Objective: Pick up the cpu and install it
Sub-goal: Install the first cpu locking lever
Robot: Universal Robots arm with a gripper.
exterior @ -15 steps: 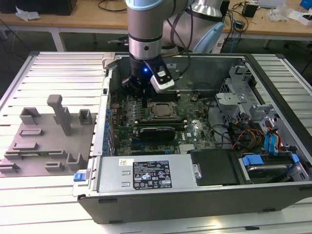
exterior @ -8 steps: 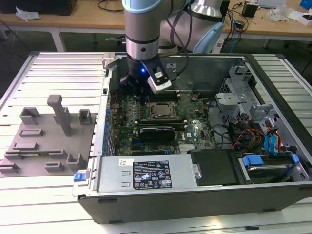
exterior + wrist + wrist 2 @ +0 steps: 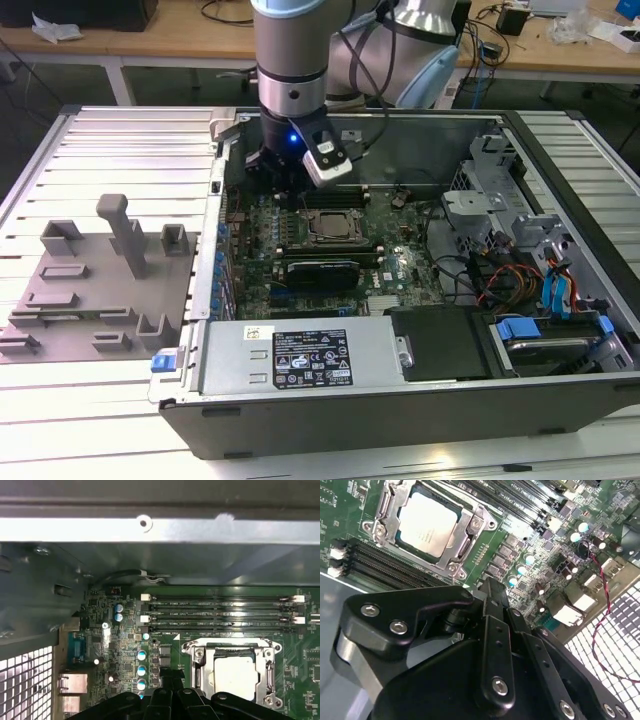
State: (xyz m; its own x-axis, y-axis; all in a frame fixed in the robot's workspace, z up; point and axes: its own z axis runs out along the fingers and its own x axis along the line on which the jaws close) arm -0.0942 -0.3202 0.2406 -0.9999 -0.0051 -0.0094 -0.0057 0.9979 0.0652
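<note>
Arm [image 3: 290,60]: smooth silver-grey cylindrical segments with a dark band at the wrist.
Joint cover [image 3: 428,72]: pale blue, rounded.
Cable [image 3: 352,45]: black, looped along the arm.
Light [image 3: 291,139]: small blue glow at the wrist.
Camera module [image 3: 328,160]: white box with a dark face, mounted on the wrist.
Gripper [image 3: 492,595]: matte black, angular link plates, seen in both wrist views.
Screws [image 3: 398,627]: round silver heads set into the black plates.

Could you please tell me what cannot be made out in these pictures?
Second wrist view: the gripper hides the motherboard beneath it.
First wrist view: the gripper covers one edge of the cpu.
Exterior view: the cpu is too small to judge its seating.
</note>
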